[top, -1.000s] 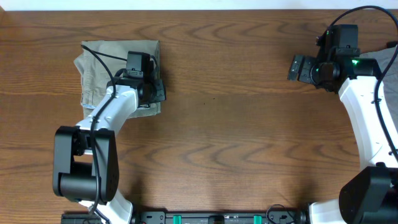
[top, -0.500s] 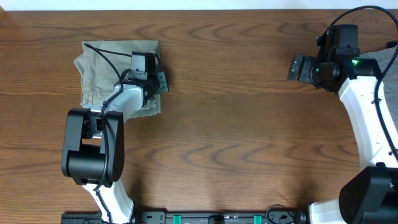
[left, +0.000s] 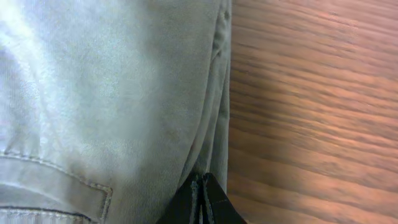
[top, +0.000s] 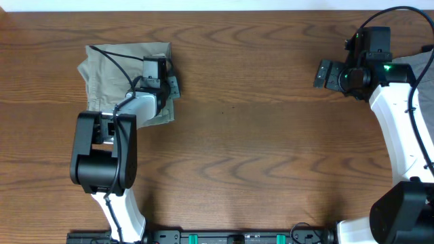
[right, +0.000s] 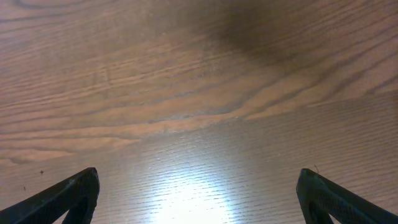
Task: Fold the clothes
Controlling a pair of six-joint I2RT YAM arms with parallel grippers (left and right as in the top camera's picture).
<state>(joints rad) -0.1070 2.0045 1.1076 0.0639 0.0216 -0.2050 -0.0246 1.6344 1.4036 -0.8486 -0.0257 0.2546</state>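
Two arms are on the table and only one is at the cloth: the khaki shorts (top: pixel 115 78) lie at the far left as a compact, roughly square stack, with layered edges showing along their right side in the left wrist view (left: pixel 112 93). I judge the folding mostly done; what seems left is squaring that right edge and flattening the rumpled far-left corner, though I cannot count the layers from above. My left gripper (top: pixel 171 86) sits at the stack's right edge with its fingers pressed together to a single dark point (left: pixel 202 198) just where the cloth meets the wood; whether a fold is pinched between them I cannot tell. A stitched seam (left: pixel 56 186) runs across the near-left of that close view. My right gripper (top: pixel 327 73) hangs well apart at the far right, fingers spread wide (right: pixel 198 183) over bare wood and holding nothing. A grey garment (top: pixel 424 61) pokes in at the right edge, beside that arm, and I would leave it alone. The table (top: pixel 258 149) is bare across its middle and near side, so there is plenty of room to draw the left arm back toward me. The stack lies close to the far edge, which leaves little room on that side.
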